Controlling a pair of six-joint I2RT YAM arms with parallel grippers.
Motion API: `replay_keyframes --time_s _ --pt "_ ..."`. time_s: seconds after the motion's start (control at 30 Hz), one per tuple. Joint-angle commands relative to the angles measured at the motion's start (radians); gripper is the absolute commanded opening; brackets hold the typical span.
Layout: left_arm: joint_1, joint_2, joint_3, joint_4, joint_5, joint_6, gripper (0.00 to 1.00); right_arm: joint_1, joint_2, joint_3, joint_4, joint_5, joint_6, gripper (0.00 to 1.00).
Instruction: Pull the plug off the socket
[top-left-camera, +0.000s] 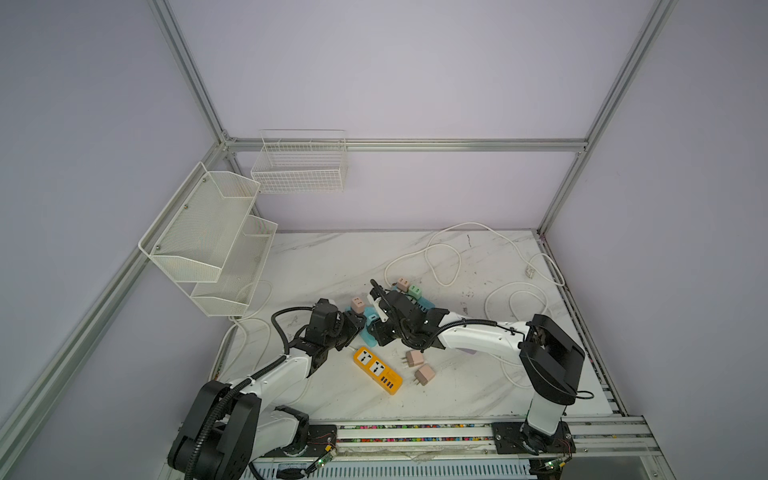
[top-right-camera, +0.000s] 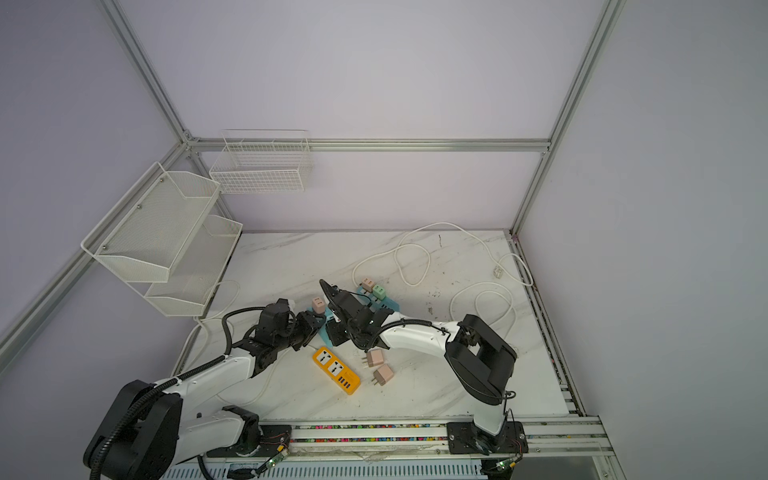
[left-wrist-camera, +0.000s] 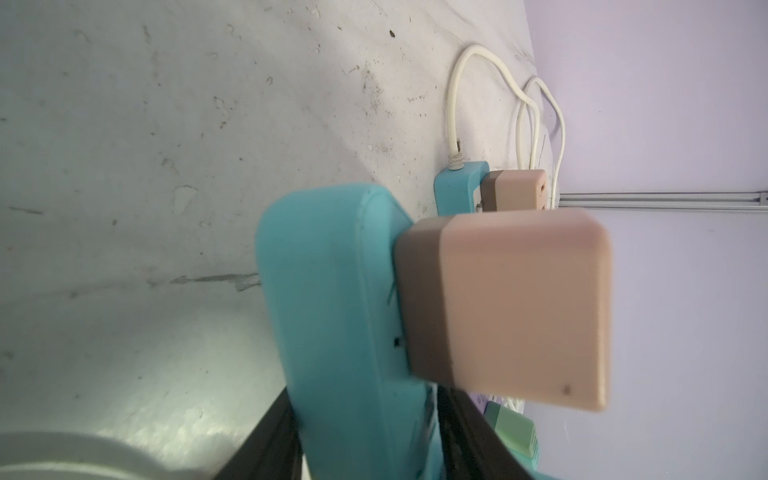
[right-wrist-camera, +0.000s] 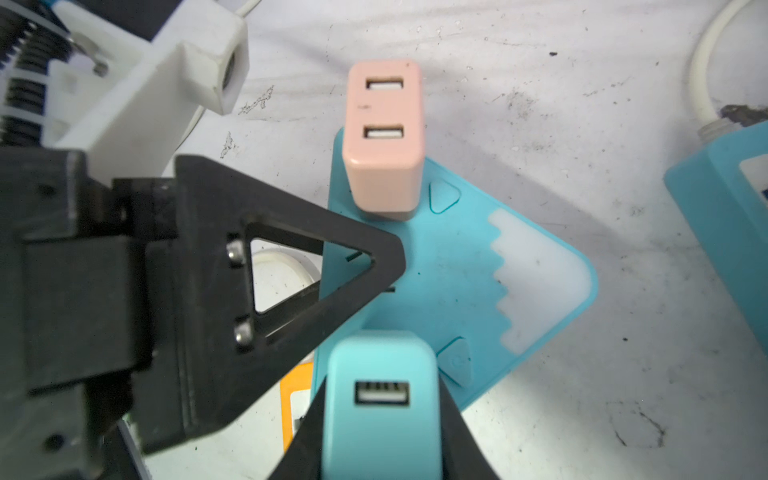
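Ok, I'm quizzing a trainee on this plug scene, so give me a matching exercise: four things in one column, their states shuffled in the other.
1 light blue charger
2 yellow power strip
3 green charger
4 loose tan charger

A lying on the table, prongs bare
B plugged into the far teal strip
C nothing plugged into it
D between the right fingers

Pairs: 1-D, 2-C, 3-B, 4-A

A white wire basket (top-left-camera: 299, 166) hangs on the back wall, just beside a two-tier mesh shelf (top-left-camera: 208, 232) fixed to the side wall. On the scuffed marble tabletop (top-left-camera: 332, 257) an orange power strip (top-left-camera: 377, 370) lies flat, angled, toward the front
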Motion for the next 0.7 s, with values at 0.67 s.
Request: replay_keyframes --time_s 0.67 --pt "0.002 0.031 -0.075 0.117 -0.014 0.0 0.23 -0.017 -0.058 -0.017 0.09 -0.034 0.027 0.0"
